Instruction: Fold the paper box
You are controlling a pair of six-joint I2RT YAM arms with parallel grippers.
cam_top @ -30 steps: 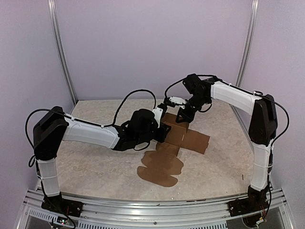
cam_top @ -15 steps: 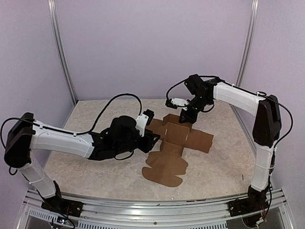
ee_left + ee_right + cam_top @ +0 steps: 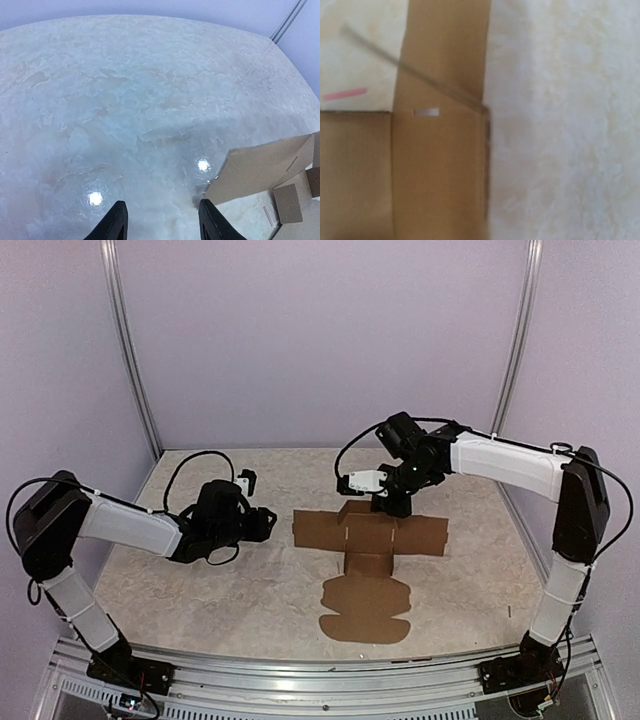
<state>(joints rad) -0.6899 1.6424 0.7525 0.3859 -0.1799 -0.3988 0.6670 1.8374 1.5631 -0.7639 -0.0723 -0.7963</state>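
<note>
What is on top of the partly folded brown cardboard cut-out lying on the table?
No loose object lies on the brown cardboard cut-out. Only the right gripper stands over its far edge, hiding the cardboard beneath it.

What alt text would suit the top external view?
A partly folded brown paper box lies on the table. The right gripper is over its far edge; the left gripper, open and empty, is off to its left.
</note>
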